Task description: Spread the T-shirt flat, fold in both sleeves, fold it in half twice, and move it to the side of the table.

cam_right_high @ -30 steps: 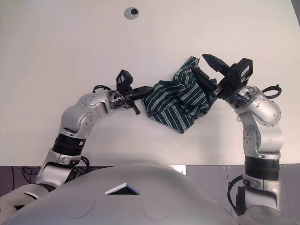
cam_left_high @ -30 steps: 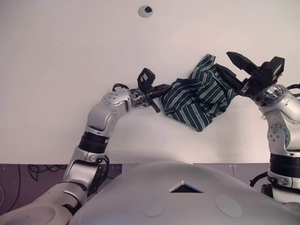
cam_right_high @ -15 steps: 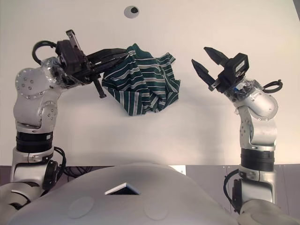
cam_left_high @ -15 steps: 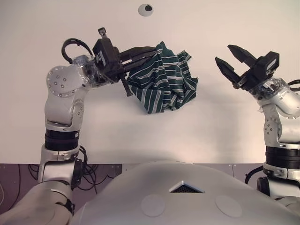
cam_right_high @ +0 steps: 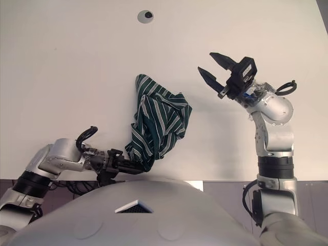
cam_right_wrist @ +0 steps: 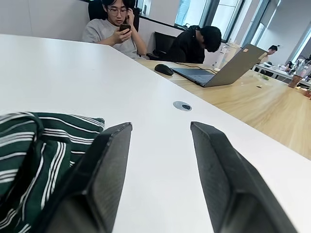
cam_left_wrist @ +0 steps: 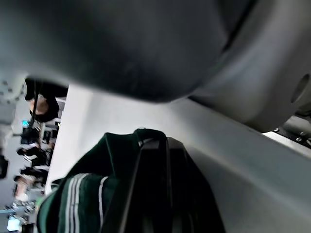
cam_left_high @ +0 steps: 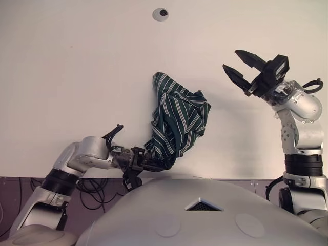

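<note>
On my left, the left gripper sits low at the near edge of the table, pressed together on a fold of the T-shirt. In the left wrist view, dark striped cloth wraps right around the closed fingers. My guess is that I'm holding it there to drag one edge toward me so the bundle opens out; the spreading step is plainly not done.

The shirt itself is green with white stripes. It runs as a crumpled ridge from that pinch away across the middle of the table, bunched and twisted, and I can't make out a sleeve or the collar.

To the right, the right gripper hangs above the table with its fingers spread wide, apart from the cloth and holding nothing. It's tilted toward the far end of the bundle, which I read as a ready pose for taking a second corner.

The surface is a plain white tabletop — smooth, so the fabric should slide easily. A round cable hole lies near the far edge. Beyond it the right wrist view shows a wooden desk with an open laptop and a mouse.
</note>
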`<state>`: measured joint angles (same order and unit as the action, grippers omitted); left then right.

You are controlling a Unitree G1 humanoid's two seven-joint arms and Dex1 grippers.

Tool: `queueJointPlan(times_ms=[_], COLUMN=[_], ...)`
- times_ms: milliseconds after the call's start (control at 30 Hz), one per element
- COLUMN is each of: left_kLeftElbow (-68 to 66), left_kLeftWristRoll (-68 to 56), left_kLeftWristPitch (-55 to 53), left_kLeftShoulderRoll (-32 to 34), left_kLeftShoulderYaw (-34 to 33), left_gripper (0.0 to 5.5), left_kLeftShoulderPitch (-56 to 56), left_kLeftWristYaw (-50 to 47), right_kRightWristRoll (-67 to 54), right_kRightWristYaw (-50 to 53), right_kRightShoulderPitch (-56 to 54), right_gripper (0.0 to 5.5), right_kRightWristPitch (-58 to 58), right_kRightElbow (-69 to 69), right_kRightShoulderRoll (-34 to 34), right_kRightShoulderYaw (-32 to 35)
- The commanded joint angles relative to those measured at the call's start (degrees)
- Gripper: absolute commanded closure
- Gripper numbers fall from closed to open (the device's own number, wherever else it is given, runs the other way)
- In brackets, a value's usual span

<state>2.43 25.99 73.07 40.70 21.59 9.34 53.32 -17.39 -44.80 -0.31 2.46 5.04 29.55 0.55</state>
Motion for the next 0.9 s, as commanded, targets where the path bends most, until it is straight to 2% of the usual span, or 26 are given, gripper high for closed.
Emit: queueJointPlan(times_ms=[33, 267, 333, 400, 500, 567, 733, 900], left_kLeftElbow=[-6.8, -7.1, -6.2, -2.6, 1.2, -2.0, -13.1, -10.9], left_kLeftWristRoll=[15.0, 18.7, 18.6, 14.3, 7.3, 6.0, 6.6, 0.1], left_kLeftWristPitch=[0.9, 1.6, 0.0, -5.5, -14.3, -17.2, -18.5, -18.9], left_kLeftShoulderRoll=[0.6, 2.3, 3.3, 6.1, 11.3, 14.2, 15.1, 14.7], left_kLeftShoulderYaw=[1.7, 1.3, 1.0, -1.9, -7.4, -9.2, -4.8, -2.5], left_gripper=[5.49, 5.49, 5.49, 5.49, 5.49, 5.49, 5.49, 5.49], left_kLeftShoulderPitch=[0.8, -0.3, -0.8, -1.9, -6.4, -12.2, -20.8, -21.8], left_kLeftWristYaw=[-3.4, -9.2, -10.0, -9.0, -7.3, -6.7, -5.3, -4.6], right_kRightWristRoll=[9.6, 27.6, 30.9, 32.5, 30.9, 28.8, 18.2, 6.6], right_kRightWristYaw=[0.0, -1.6, -3.1, -6.5, -10.1, -11.6, -16.1, -18.0], right_kRightShoulderPitch=[-2.8, -8.0, -9.4, -8.8, -6.7, -5.2, 3.0, 10.7], right_gripper=[3.27, 3.27, 3.27, 3.27, 3.27, 3.27, 3.27, 3.27], right_kRightWristPitch=[5.7, 11.3, 11.4, 11.6, 11.8, 11.6, 9.5, 6.3], right_kRightElbow=[-2.5, -9.9, -13.3, -14.3, -12.7, -10.4, -0.1, 9.6], right_kRightShoulderRoll=[-1.3, -0.4, 0.5, 4.3, 9.7, 12.6, 19.2, 20.0], right_kRightShoulderYaw=[-7.5, -22.7, -25.7, -27.1, -25.9, -24.3, -19.5, -15.2])
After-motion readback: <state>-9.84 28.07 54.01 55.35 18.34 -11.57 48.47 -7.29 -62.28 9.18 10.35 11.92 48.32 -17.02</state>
